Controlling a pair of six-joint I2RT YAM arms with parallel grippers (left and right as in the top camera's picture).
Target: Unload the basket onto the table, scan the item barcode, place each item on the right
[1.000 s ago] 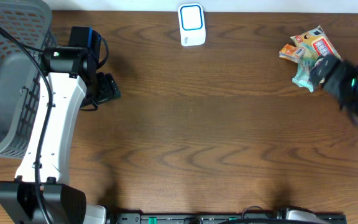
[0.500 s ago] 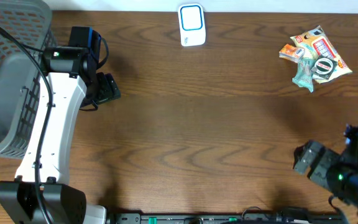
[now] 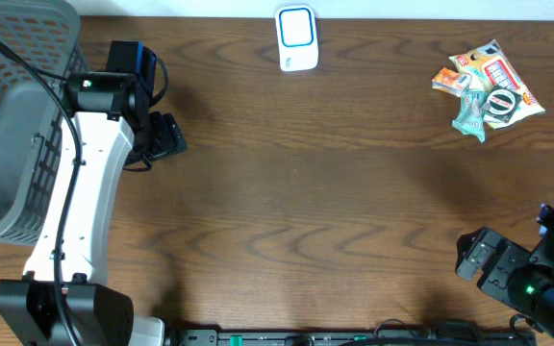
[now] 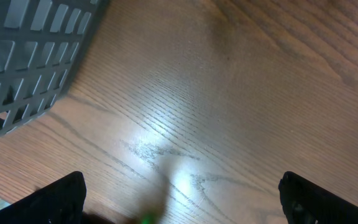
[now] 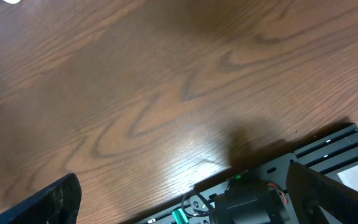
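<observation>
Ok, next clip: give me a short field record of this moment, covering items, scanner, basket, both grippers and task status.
items: pile of snack packets, far right of table
scanner: white, blue-screened unit, far edge centre
basket: grey mesh basket, far left
left gripper: open, empty, beside basket
right gripper: open, empty, near right corner, well away from the packets
task status: nothing picked up, no scan under way

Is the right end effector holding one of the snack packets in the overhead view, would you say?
No, the right end effector sits open and empty near the table's front edge, far from the snack packets.
</observation>
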